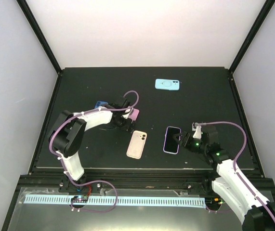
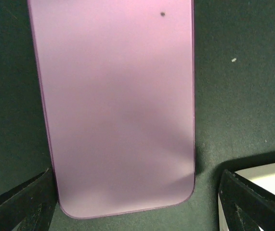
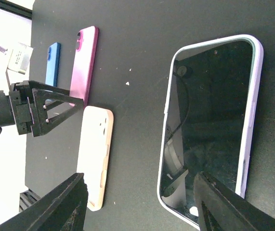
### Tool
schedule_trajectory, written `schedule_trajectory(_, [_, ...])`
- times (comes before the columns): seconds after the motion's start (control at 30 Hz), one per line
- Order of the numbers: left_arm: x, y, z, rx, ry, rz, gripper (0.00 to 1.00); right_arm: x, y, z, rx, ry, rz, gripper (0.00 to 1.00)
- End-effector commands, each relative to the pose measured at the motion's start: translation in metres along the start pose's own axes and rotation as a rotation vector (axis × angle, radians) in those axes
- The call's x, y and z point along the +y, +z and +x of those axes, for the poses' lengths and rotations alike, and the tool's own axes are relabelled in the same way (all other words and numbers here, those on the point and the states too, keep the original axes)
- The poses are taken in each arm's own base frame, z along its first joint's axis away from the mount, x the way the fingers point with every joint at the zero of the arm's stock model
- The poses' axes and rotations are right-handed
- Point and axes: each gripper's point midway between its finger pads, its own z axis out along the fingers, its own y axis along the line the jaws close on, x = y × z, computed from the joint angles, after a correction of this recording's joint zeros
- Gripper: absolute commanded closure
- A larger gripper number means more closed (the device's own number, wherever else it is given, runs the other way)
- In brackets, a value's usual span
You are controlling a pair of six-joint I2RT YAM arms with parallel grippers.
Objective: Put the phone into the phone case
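Matte black desk [image 1: 89, 86], glossy pink phone [image 2: 115, 106], pale peach case [image 1: 137, 144], black-screened phone [image 1: 172, 139] with a lilac rim, sky-blue case [image 1: 167, 84], deeper blue phone [image 1: 101, 104]

Pink phone back [image 2: 115, 106] flat on dark table [image 2: 243, 96], claw fingers [image 2: 19, 204] wide either side

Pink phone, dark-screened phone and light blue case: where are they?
Pink phone [image 2: 118, 106]: left wrist view, middle of its back.
Dark-screened phone [image 3: 209, 120]: right wrist view, middle of its screen.
Light blue case [image 1: 167, 84]: top view, middle of its back.
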Motion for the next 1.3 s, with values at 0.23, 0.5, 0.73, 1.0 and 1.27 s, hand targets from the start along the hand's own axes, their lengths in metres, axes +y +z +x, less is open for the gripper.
schedule_trajectory(0.23, [0.016,-0.003,-0.04,-0.042,0.067,-0.192,0.01,0.006,-0.004,0.001,-0.013,-0.003,-0.043,0.39])
schedule_trajectory(0.5, [0.004,0.015,-0.054,-0.024,0.081,-0.146,0.01,0.006,-0.006,0.001,-0.028,-0.01,-0.048,0.39])
schedule_trajectory(0.73, [0.005,0.03,-0.055,0.009,0.081,-0.145,0.04,0.007,-0.003,0.0,-0.022,-0.003,-0.049,0.39])
schedule_trajectory(1.0, [0.008,0.038,-0.046,0.042,0.072,-0.157,0.27,0.007,-0.001,-0.002,-0.02,0.002,-0.053,0.39])
schedule_trajectory(1.27, [-0.001,0.021,-0.042,0.015,0.05,-0.092,0.49,0.015,-0.001,-0.001,-0.007,-0.001,-0.083,0.39])
